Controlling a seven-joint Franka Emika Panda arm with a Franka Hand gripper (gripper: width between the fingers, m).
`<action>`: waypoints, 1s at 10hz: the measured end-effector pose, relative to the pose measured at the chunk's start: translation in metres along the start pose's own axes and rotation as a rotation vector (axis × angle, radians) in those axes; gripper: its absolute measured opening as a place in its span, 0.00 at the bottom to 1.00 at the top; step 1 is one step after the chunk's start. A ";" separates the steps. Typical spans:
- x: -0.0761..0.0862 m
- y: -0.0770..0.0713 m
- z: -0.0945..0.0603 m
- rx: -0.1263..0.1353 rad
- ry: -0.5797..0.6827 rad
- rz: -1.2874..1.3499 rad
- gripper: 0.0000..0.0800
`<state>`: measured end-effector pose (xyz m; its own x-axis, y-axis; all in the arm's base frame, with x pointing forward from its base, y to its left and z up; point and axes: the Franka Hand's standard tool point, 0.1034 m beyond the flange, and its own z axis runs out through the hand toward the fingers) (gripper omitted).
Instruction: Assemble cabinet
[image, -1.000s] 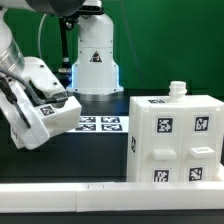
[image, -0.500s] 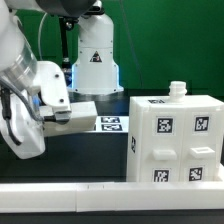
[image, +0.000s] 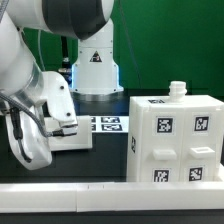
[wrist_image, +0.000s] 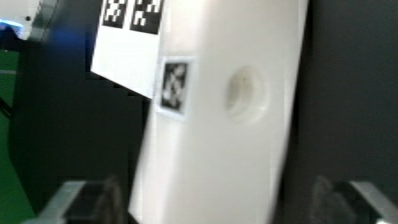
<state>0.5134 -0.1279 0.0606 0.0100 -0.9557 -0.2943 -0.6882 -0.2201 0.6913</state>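
My gripper is at the exterior view's left, low over the black table, opening around a long flat white cabinet panel. In the wrist view the panel runs lengthwise between my two fingers, with a square marker tag and a shallow round dimple on its face. The gripper has let go of the panel's long edges. The big white cabinet body, boxy with several marker tags and a small round knob on top, stands at the exterior view's right, apart from the panel.
The marker board lies flat behind the panel, in front of the white robot base; it also shows in the wrist view. A long low white rail runs along the front. My bulky arm fills the exterior view's left.
My arm has swung with the panel. The panel went from tilted to flatter. The cabinet body has not moved.
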 end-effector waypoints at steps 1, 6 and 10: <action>0.000 0.000 0.000 0.000 0.000 0.000 0.80; 0.000 0.001 -0.003 0.003 0.003 -0.012 1.00; -0.008 0.014 -0.004 -0.082 0.036 -0.154 0.99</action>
<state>0.5063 -0.1245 0.0751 0.1381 -0.9153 -0.3783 -0.6151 -0.3786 0.6916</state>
